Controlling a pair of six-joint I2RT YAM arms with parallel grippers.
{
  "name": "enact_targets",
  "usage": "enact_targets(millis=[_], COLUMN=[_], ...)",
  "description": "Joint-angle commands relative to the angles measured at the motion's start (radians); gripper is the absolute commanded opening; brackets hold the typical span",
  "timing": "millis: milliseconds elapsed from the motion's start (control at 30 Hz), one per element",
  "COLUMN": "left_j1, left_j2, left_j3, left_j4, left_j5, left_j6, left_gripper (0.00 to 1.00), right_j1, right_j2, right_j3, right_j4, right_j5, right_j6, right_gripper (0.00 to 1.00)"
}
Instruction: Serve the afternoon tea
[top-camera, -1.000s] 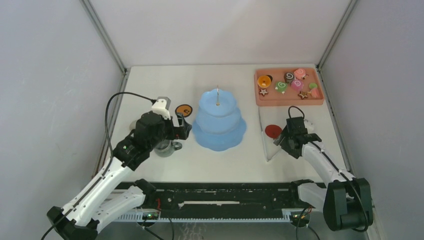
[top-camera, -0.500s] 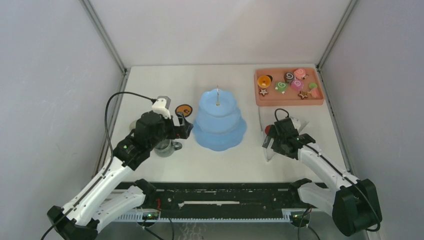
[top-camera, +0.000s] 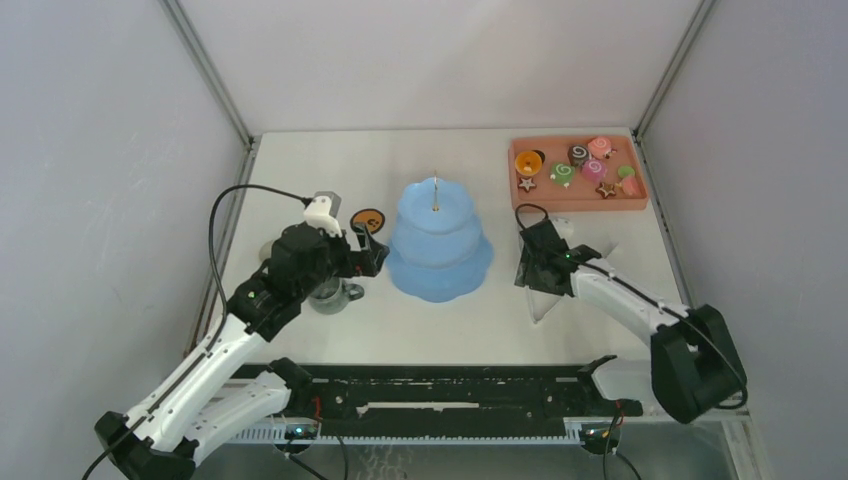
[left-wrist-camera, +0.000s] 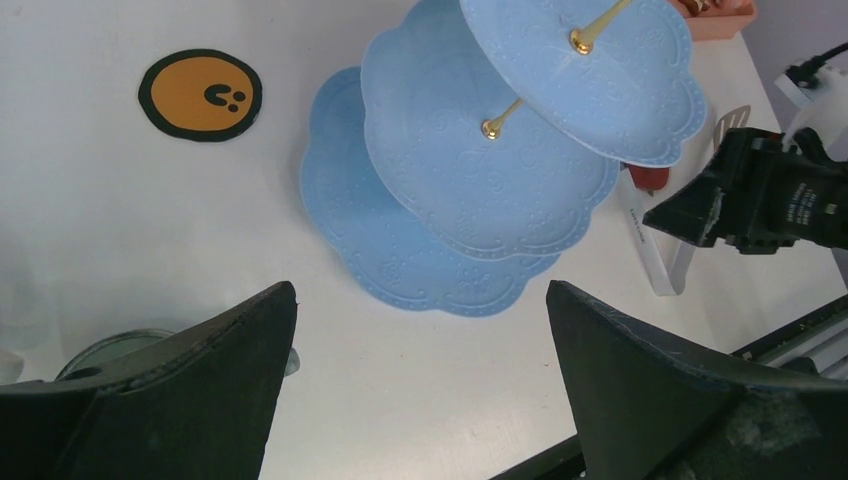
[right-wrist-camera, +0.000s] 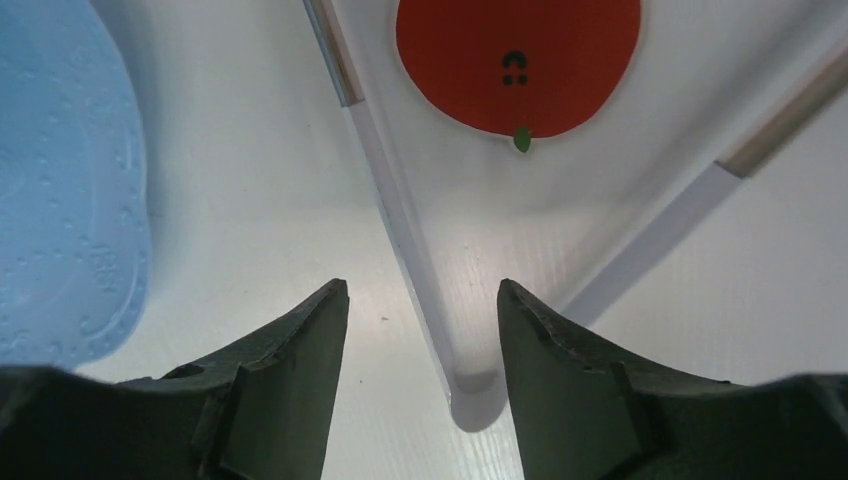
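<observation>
The left gripper (left-wrist-camera: 420, 400) is spread as wide as it goes and holds nothing; its two dark fingers (left-wrist-camera: 190, 400) frame the lower corners of its wrist view. A grey-green mug (top-camera: 332, 294) stands under this arm at the left of the overhead view, its rim just showing beside the left finger. The right gripper (right-wrist-camera: 420, 340) is partly spread and pinches nothing. The joined end of the metal tongs (right-wrist-camera: 400, 220) shows in the gap between its fingers, and whether they touch it I cannot tell. The tongs lie flat in a V, with a red apple-shaped mat (right-wrist-camera: 517, 60) between their legs.

The white table (top-camera: 450, 330) carries the light blue cake stand (top-camera: 438, 245) at the centre of the overhead view, upright, between the two grippers. An orange round mat (top-camera: 369, 220) lies just left of the stand. Further back, at the upper right, the pink tray (top-camera: 580, 205) holds the small pastries (top-camera: 563, 173). Plain white walls (top-camera: 440, 60) on grey metal posts (top-camera: 205, 70) close in the table on three sides
</observation>
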Motion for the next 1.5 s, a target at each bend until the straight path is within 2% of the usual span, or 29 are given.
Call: enact_targets(millis=[0,67,133,167,233,267,300,333,367,467,533,567,767,967,1167,1467], left_j1=[-0.005,-0.006,-0.005,-0.005,-0.005,-0.006,-0.006,-0.006,-0.005,-0.006,-0.005,-0.005,-0.005,-0.005,-0.006,-0.005], left_j2=[-0.022,-0.024,-0.026,-0.028,-0.035,-0.037,-0.039,-0.04,-0.041,-0.042,-0.043,-0.043,-0.05,-0.053,-0.092,-0.124], left_j3=[-0.034,-0.038,-0.043,-0.046,-0.051,-0.055,-0.055,-0.057,-0.057,-0.058,-0.057,-0.058,-0.062,-0.07,-0.09,-0.095], left_j4=[0.045,0.046,0.047,0.048,0.048,0.048,0.048,0.048,0.048,0.048,0.049,0.049,0.046,0.044,0.034,0.009], left_j5=[-0.001,-0.003,-0.003,-0.004,-0.009,-0.01,-0.011,-0.012,-0.013,-0.016,-0.013,-0.013,-0.024,-0.025,-0.04,-0.05], left_j6=[-0.026,-0.029,-0.032,-0.032,-0.033,-0.033,-0.034,-0.034,-0.034,-0.032,-0.032,-0.031,-0.02,-0.016,-0.021,-0.011], left_gripper=[1.0,1.0,1.0,1.0,1.0,1.0,1.0,1.0,1.0,1.0,1.0,1.0,1.0,1.0,1.0,1.0], right_j1=[0.013,0.016,0.027,0.034,0.044,0.048,0.051,0.054,0.058,0.073,0.074,0.074,0.076,0.086,0.085,0.037], right_j2=[0.096,0.128,0.136,0.134,0.123,0.117,0.11,0.101,0.088,0.028,-0.024,-0.063,-0.185,-0.119,0.041,0.102], right_j3=[0.046,0.051,0.052,0.051,0.049,0.049,0.049,0.049,0.049,0.05,0.051,0.05,0.049,0.046,0.049,0.048], right_j4=[0.084,0.091,0.088,0.08,0.061,0.049,0.032,0.016,0.002,-0.051,-0.113,-0.145,-0.364,-0.399,-0.375,-0.273], right_j5=[0.019,0.007,0.008,0.012,0.019,0.022,0.025,0.03,0.034,0.075,0.119,0.134,0.126,0.061,0.017,0.041], right_j6=[-0.022,-0.026,-0.026,-0.024,-0.021,-0.02,-0.019,-0.012,-0.007,0.026,0.083,0.134,0.468,0.681,0.733,0.703], right_gripper=[0.61,0.46,0.23,0.15,0.05,0.03,0.05,0.11,0.23,0.73,0.91,0.95,1.0,1.0,1.0,1.0])
